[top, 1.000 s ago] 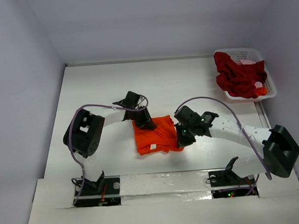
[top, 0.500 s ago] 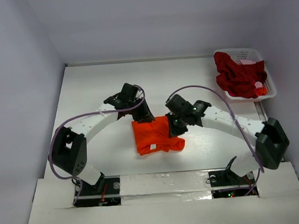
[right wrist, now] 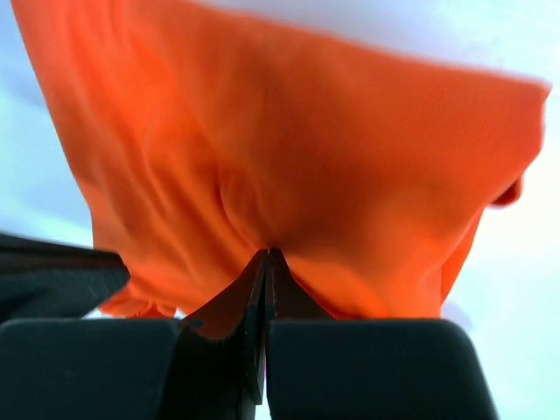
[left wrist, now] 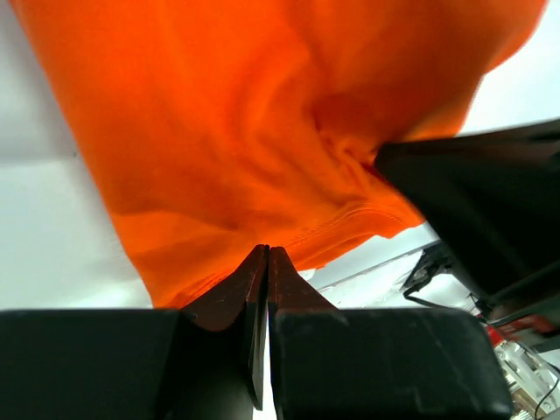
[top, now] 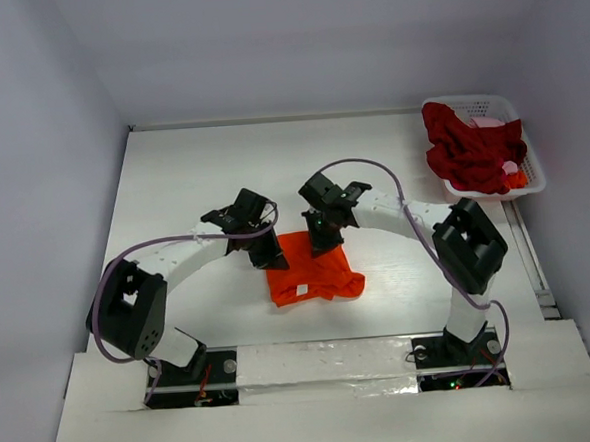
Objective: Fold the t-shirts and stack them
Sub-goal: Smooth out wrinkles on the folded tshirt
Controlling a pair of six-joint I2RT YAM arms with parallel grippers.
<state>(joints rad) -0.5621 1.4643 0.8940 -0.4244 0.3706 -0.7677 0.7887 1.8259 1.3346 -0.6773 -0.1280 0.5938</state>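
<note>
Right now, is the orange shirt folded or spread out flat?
Folded, loosely: the orange shirt lies as a compact wrinkled square, no sleeves spread.

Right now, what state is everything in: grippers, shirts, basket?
left gripper: shut on the edge of the orange t-shirt
right gripper: shut, pinching the same shirt
orange t-shirt: rumpled on the table, not folded flat
crimson t-shirt: crumpled in the basket, spilling over its rim
basket: upright, holding cloth

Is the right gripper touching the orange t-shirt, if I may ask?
Touching: right wrist view shows the right gripper pinching the orange t-shirt, cloth puckered there.
</note>
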